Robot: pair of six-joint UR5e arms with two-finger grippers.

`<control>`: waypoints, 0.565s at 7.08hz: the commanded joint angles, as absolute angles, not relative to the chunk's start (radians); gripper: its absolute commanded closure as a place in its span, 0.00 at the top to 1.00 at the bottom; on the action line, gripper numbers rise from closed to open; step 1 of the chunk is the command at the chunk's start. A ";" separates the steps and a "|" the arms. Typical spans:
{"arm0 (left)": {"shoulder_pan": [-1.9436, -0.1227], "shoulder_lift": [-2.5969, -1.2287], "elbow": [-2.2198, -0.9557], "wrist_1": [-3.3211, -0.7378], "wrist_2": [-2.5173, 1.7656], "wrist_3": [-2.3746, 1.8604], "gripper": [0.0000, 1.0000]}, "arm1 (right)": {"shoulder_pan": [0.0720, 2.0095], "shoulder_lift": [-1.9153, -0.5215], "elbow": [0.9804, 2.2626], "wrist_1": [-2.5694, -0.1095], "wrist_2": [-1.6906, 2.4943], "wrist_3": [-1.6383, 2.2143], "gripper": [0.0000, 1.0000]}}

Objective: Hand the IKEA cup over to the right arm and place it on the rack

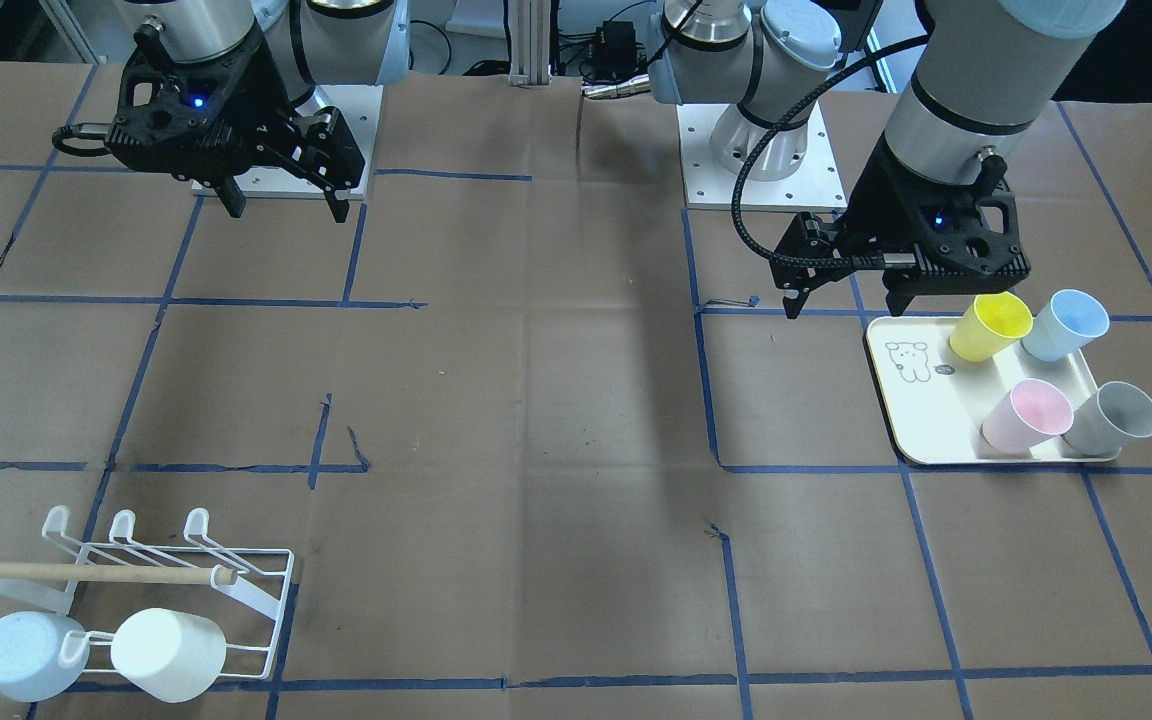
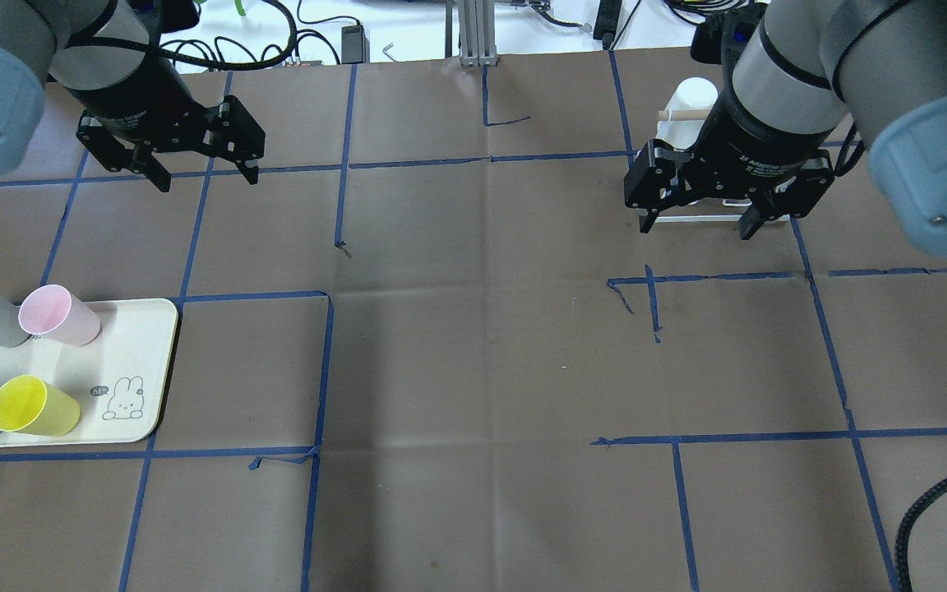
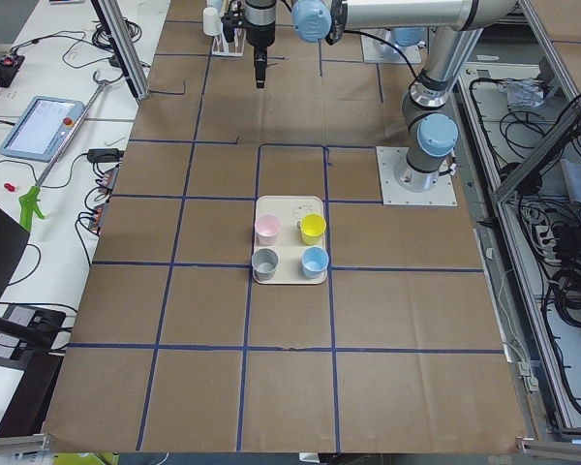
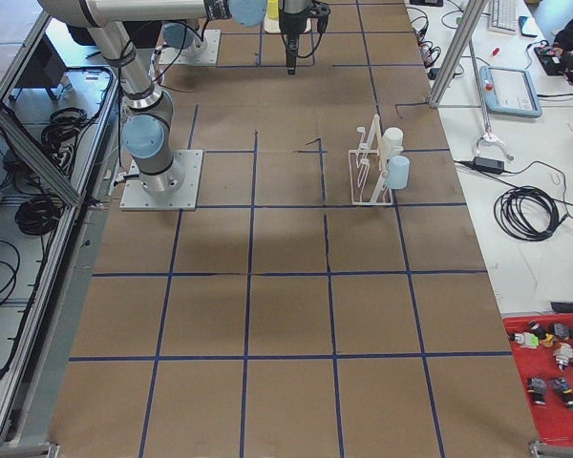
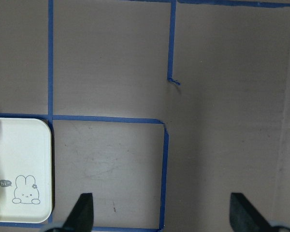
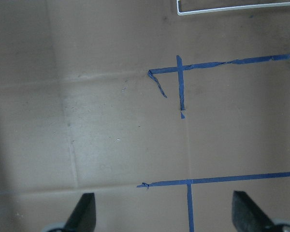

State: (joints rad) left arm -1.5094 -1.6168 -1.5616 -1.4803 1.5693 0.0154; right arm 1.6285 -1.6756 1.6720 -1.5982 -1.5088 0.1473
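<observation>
Both arms hover over the brown surface (image 1: 556, 400). The left gripper (image 1: 846, 300) and right gripper (image 1: 286, 208) are spread wide, holding nothing. A yellow cup (image 1: 991, 325), blue cup (image 1: 1066, 322), pink cup (image 1: 1026, 412) and grey cup (image 1: 1116, 417) stand on a cream tray (image 1: 921, 425) near the left gripper. The rack (image 1: 86, 572), well apart, holds a white cup (image 1: 171, 652) and a pale-blue cup (image 1: 26, 655). Pickup looks not yet started; next, the left gripper must descend around one cup.

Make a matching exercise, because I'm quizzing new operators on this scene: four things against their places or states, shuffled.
1 pink cup
2 white cup
3 left gripper
4 wooden dowel

a jaws open, nothing held
b at the rack's edge beside the pale blue cup
c on the tray beside the grey cup
d lying across the rack

Pairs: 1c, 2b, 3a, 4d
</observation>
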 commanded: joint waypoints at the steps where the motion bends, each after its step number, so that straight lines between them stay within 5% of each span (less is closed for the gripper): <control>1: -1.509 -1.617 -1.562 -1.480 1.569 0.015 0.99 | 1.631 -1.674 1.671 -1.600 -1.511 0.146 1.00; 4: -1.508 -1.617 -1.563 -1.480 1.571 0.015 0.99 | 1.631 -1.674 1.675 -1.609 -1.548 0.146 1.00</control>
